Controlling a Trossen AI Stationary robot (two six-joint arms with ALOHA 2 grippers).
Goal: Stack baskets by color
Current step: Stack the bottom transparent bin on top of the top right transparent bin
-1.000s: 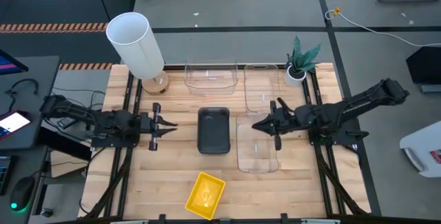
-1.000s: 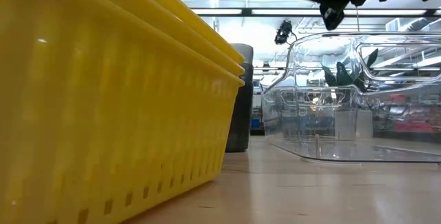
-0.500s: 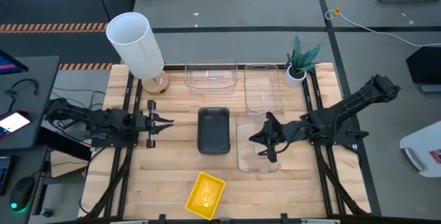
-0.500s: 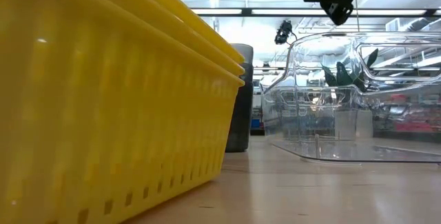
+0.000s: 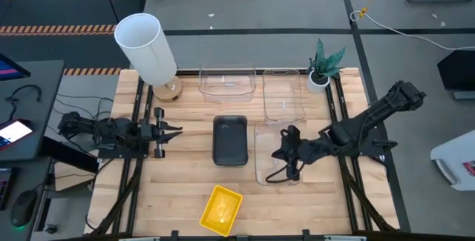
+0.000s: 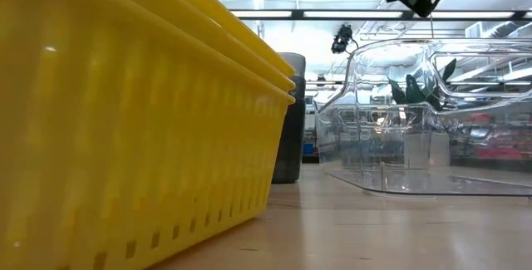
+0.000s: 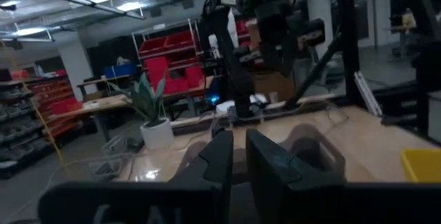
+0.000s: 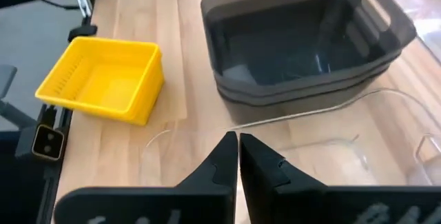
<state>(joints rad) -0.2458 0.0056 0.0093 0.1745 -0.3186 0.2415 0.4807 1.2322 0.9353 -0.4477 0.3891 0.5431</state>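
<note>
A stack of yellow baskets (image 5: 221,210) (image 8: 103,79) stands near the table's front edge. Nested dark grey baskets (image 5: 230,139) (image 8: 303,38) rest at the table's middle. Three clear baskets lie apart: two at the back (image 5: 227,82) (image 5: 283,93) and one (image 5: 276,165) right of the grey ones. My right gripper (image 5: 277,156) (image 8: 238,141) hovers shut above that near clear basket, slanting down toward the grey stack. My left gripper (image 5: 177,131) (image 7: 239,158) is at the table's left side, level and shut, with nothing between its fingers.
A tall white cylinder (image 5: 146,47) stands at the back left corner and a small potted plant (image 5: 323,66) at the back right. Bare wood lies between the grey baskets and my left gripper, and to the right of the yellow stack.
My right gripper has swung toward the table's near edge, over the near clear basket, tipping down and sinking a little. My left gripper has drawn back slightly toward the table's left edge. No basket has moved.
</note>
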